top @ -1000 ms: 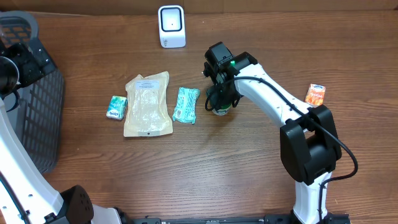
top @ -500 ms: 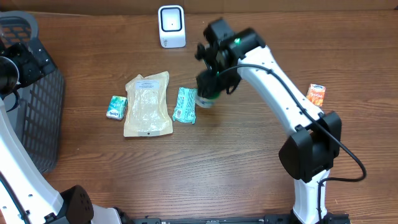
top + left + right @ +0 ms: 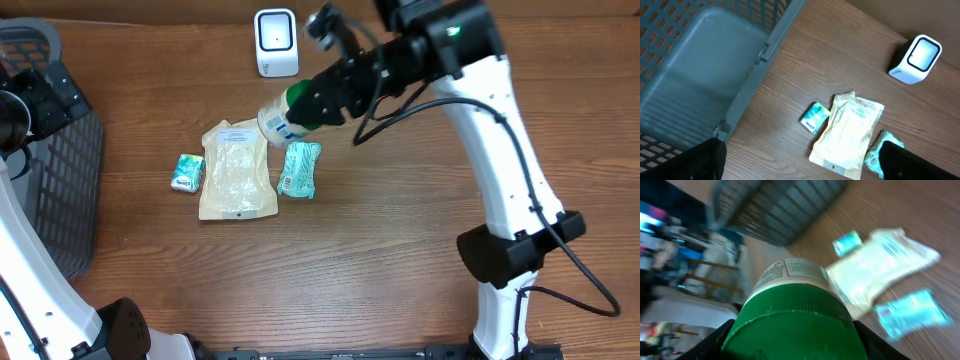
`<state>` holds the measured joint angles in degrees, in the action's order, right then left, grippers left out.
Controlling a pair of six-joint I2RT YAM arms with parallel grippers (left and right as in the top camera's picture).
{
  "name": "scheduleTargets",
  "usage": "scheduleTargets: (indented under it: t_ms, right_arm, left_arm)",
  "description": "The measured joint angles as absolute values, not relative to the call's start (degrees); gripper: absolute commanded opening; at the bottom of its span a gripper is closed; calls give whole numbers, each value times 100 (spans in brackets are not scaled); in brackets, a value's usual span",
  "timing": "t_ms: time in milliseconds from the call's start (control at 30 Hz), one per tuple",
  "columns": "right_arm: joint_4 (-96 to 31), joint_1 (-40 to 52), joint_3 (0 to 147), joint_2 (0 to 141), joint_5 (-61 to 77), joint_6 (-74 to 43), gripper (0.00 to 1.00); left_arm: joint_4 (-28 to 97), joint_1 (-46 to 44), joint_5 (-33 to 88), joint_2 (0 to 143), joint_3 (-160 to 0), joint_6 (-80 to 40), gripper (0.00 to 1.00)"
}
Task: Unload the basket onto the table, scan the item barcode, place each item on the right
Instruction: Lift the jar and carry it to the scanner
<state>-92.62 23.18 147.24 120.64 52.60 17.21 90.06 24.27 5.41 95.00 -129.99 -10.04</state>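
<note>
Overhead: right gripper (image 3: 318, 98) clamps the green-lidded white plastic jar (image 3: 280, 120) by its lid, tilted above the counter (image 3: 400, 260), near the white box scanner (image 3: 275, 42). Risk: barcode turned away from the scanner, no read.
Left wrist: left gripper (image 3: 805, 165) gapes wide, empty.
Right wrist: lid sits between the gripper's fingers; a lid-only hold could slip.

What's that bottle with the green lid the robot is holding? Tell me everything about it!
The bottle is small and white, plastic-looking, with a printed label and a green ribbed cap. The right gripper clamps it at the cap end, a finger on each side. It is held in the air, tipped on its side, its bottom pointing away from the gripper. Below it lie the tan pouch and teal packet; it touches neither. The label's print is too blurry to read.
</note>
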Motion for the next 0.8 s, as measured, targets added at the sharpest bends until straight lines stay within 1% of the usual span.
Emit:
scheduleTargets:
  t_ms: [200,367,533,800]
  right_arm:
    - [-9253,1710,14733,12049,6611,1809,47]
    - [-8995,1061,14733,12049,7435,1444,47]
    - [-8954,766,14733,12049,7640,1197,47]
    - [-8952,919,14733,12049,7526,1096,47]
  left_arm:
    - [9006,2427,541,9500,-12999,-1004,99]
    - [9006,2427,541,9500,-12999,-1004,100]
    - [9006,2427,541,9500,-12999,-1004,99]
    - [9006,2427,541,9500,-12999,-1002,99]
